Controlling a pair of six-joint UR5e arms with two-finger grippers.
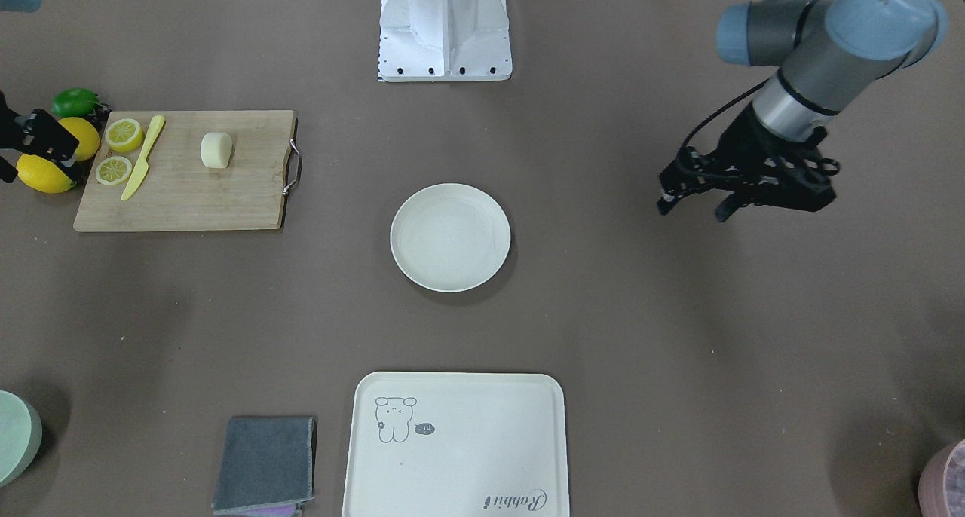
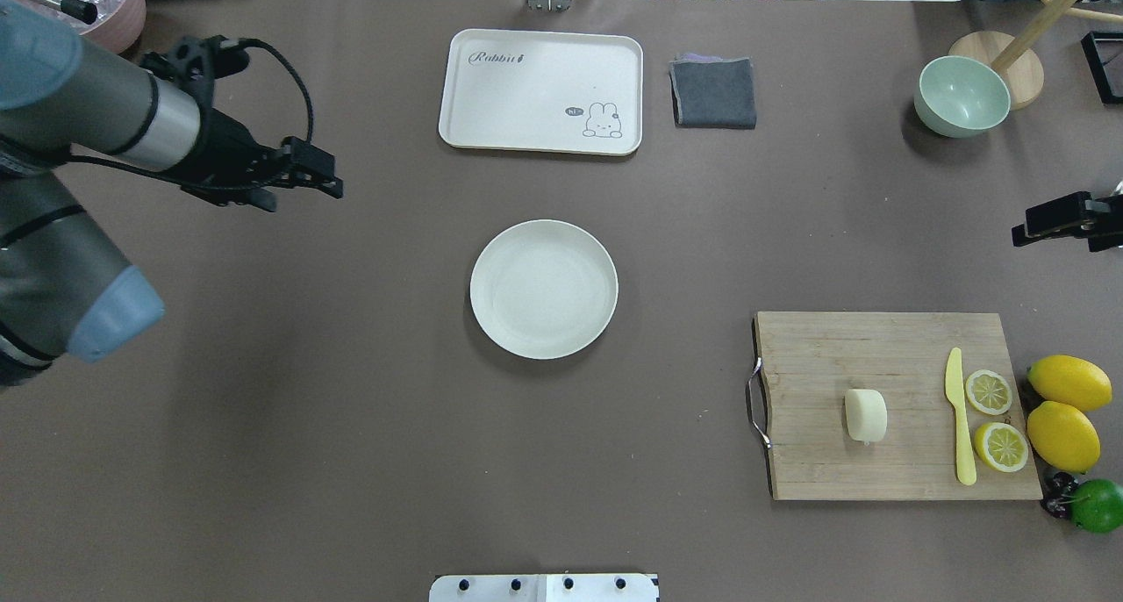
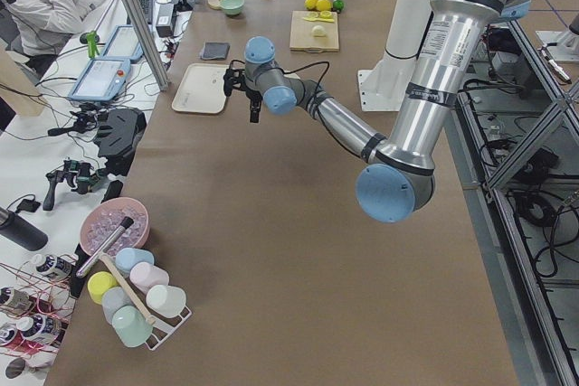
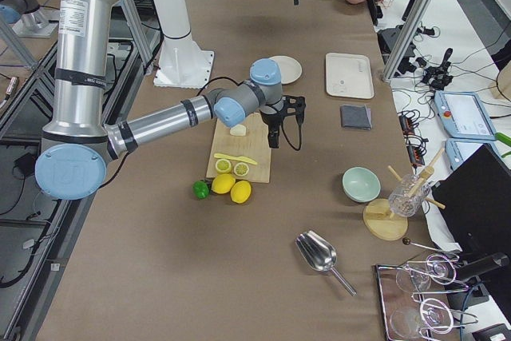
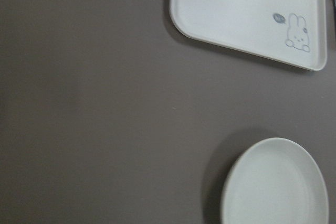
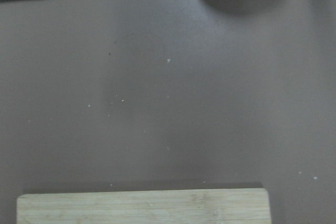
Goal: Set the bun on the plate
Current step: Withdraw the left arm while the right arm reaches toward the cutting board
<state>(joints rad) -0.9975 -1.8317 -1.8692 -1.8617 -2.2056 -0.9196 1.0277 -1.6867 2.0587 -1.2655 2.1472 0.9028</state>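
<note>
The bun (image 2: 865,414), a small pale cream cylinder, lies on its side on the wooden cutting board (image 2: 842,347) at the right. It also shows across the table as the bun (image 1: 216,150). The plate (image 2: 544,289) is round, off-white and bare, and sits mid-table; my left wrist view catches the plate (image 5: 275,182) at lower right. My left gripper (image 2: 303,194) hangs open over bare table, left of and beyond the plate, holding nothing. At the right edge my right gripper (image 2: 1057,233) is partly cut off and stands open beyond the board, apart from the bun.
On the board lie a yellow knife (image 2: 961,418) and two lemon halves (image 2: 989,391). Whole lemons (image 2: 1069,383) and a lime (image 2: 1097,505) sit beside it. A cream tray (image 2: 541,89), a grey cloth (image 2: 713,93) and a mint bowl (image 2: 961,97) line the far side.
</note>
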